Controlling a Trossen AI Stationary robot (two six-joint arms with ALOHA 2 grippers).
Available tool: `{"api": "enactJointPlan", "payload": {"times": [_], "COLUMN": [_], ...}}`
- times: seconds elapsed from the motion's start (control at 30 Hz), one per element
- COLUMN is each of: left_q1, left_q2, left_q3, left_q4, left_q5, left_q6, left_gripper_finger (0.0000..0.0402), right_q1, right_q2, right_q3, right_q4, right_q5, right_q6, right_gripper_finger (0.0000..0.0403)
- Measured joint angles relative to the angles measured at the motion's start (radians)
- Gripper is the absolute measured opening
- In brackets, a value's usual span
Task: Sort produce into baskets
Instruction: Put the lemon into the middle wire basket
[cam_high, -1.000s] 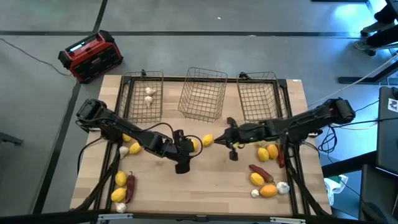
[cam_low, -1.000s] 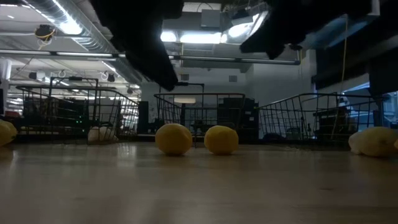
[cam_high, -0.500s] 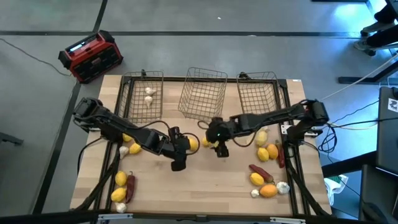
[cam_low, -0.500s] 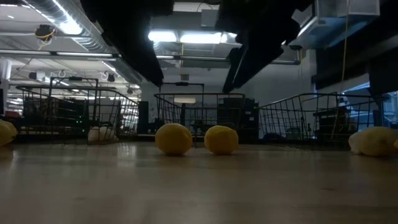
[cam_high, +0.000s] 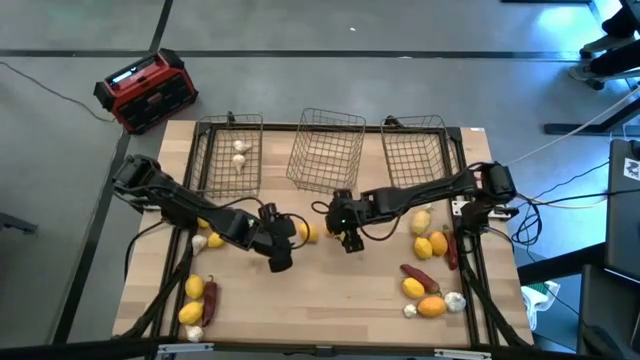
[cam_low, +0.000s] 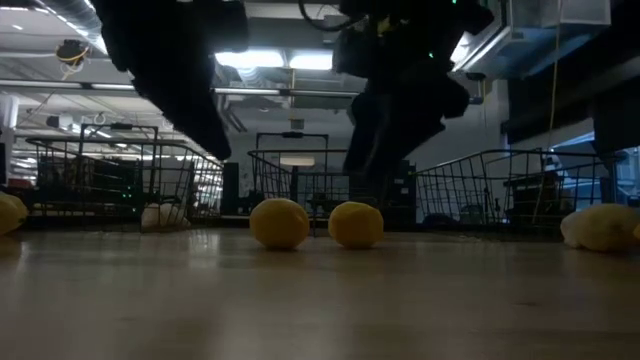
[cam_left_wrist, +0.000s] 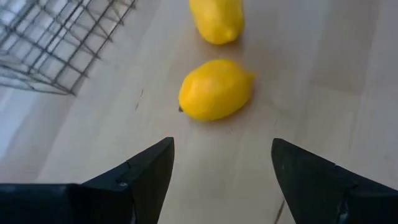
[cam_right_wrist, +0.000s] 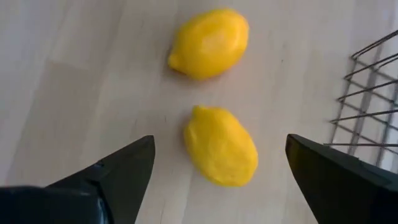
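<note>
Left end effector (cam_left_wrist: 217, 168), right end effector (cam_right_wrist: 214, 168) both released, above 2 lemons (cam_high: 320, 231).

arms: dark, jointed | cables: black, looped | fingers: dark wedges

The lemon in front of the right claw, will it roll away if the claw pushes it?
Probably yes. The lemon is a rounded oval lying free on the smooth wooden table, so a push off-centre may roll or spin it. Its skin looks glossy, so the open right claw might slip.
</note>
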Motion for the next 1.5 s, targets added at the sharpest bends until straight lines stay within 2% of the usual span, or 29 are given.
{"api": "enactJointPlan", "payload": {"times": [0.13, 0.3, 0.6, 0.73, 0.9, 1.0, 1.07, 1.33, 1.5], "left_q1": [-0.017, -0.033, -0.034, -0.034, -0.034, -0.034, -0.034, -0.034, -0.034], "left_q2": [0.001, 0.002, 0.002, 0.002, 0.002, 0.002, 0.002, 0.002, 0.002], "left_q3": [-0.018, -0.020, -0.020, -0.020, -0.020, -0.020, -0.020, -0.020, -0.020], "left_q4": [0.011, 0.011, 0.031, 0.039, 0.037, 0.036, 0.036, 0.035, 0.036], "left_q5": [-0.009, -0.017, -0.025, -0.025, -0.030, -0.032, -0.034, -0.049, -0.054], "left_q6": [-0.047, -0.056, -0.055, -0.055, -0.055, -0.055, -0.055, -0.055, -0.056], "left_gripper_finger": [0.0266, 0.0266, 0.0266, 0.0266, 0.0266, 0.0266, 0.0266, 0.0266, 0.0266], "right_q1": [0.001, -0.002, -0.009, -0.008, -0.005, -0.005, -0.004, 0.016, 0.012], "right_q2": [0.049, 0.099, 0.167, 0.181, 0.173, 0.154, 0.126, -0.035, -0.147], "right_q3": [0.000, 0.000, 0.000, 0.002, 0.001, 0.000, -0.001, 0.000, 0.000], "right_q4": [0.034, 0.045, 0.047, 0.051, 0.055, 0.058, 0.052, 0.043, 0.038], "right_q5": [-0.025, 0.053, 0.046, 0.037, 0.037, 0.046, 0.046, 0.056, 0.077], "right_q6": [-0.046, -0.056, -0.070, -0.070, -0.064, -0.057, -0.040, -0.012, -0.012], "right_gripper_finger": [0.0360, 0.0360, 0.0358, 0.0323, 0.0239, 0.0194, 0.0179, 0.0204, 0.0199]}}
